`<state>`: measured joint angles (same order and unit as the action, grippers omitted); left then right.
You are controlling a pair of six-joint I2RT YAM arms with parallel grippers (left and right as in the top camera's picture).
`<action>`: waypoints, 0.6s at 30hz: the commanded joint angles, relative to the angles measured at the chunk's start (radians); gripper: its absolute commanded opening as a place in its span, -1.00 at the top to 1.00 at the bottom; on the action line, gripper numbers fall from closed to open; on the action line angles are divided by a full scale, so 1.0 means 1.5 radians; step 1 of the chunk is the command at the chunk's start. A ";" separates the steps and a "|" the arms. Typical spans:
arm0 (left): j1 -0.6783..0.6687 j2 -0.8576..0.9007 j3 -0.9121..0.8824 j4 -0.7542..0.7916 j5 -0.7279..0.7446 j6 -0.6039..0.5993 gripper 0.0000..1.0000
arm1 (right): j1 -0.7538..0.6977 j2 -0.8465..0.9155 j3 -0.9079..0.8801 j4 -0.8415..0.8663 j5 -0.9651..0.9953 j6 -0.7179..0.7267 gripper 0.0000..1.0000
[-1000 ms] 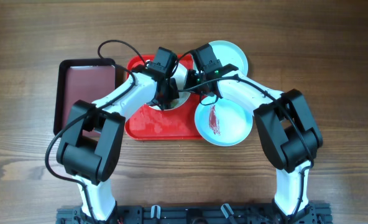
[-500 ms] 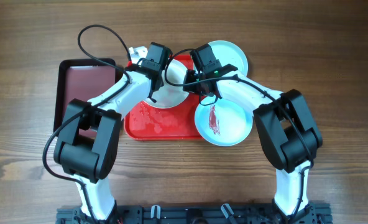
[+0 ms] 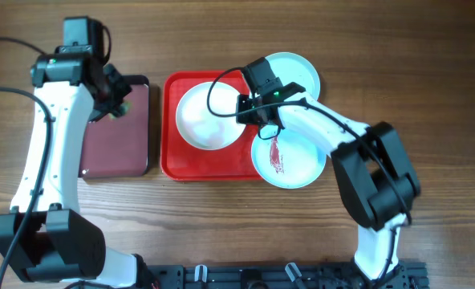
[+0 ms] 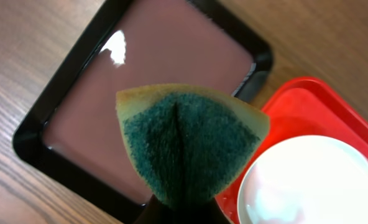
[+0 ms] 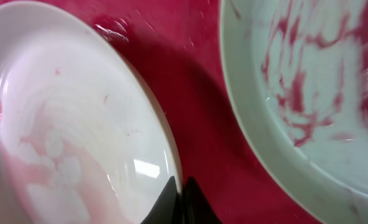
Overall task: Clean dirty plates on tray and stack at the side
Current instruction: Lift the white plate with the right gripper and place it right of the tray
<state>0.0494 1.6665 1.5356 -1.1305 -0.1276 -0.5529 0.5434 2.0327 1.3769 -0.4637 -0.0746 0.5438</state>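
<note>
Over the dark maroon tray [image 3: 117,148], well left of the red tray [image 3: 173,164], held the left gripper [image 3: 113,96] clamped on a folded green sponge [image 4: 190,146], scouring face toward the wrist camera. Inside the red tray, showed the white plate [image 3: 209,116] with a faint pink film and suds; pinched its right rim between the closed fingers of the right gripper [image 5: 179,193]. Just right of that grip, showed a pale aqua plate [image 3: 290,156] streaked with red sauce, overlapping the tray's right rim and the wooden table [image 3: 430,64]. Near the tray's far right corner, showed a second aqua plate [image 3: 298,68], partly hidden by the right arm.
</note>
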 commanded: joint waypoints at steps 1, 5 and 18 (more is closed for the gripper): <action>0.017 0.006 -0.029 0.002 0.023 -0.003 0.92 | 0.064 -0.106 0.009 -0.019 0.256 -0.099 0.91; 0.017 0.006 -0.049 0.014 0.023 -0.003 0.92 | 0.152 -0.141 0.009 -0.014 0.536 -0.168 0.91; 0.017 0.006 -0.064 0.033 0.023 -0.003 0.92 | 0.325 -0.142 0.009 0.100 1.028 -0.373 0.91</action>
<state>0.0715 1.6691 1.4502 -1.0843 -0.1047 -0.5529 1.0069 1.8305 1.3769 -0.3832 1.2697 0.1463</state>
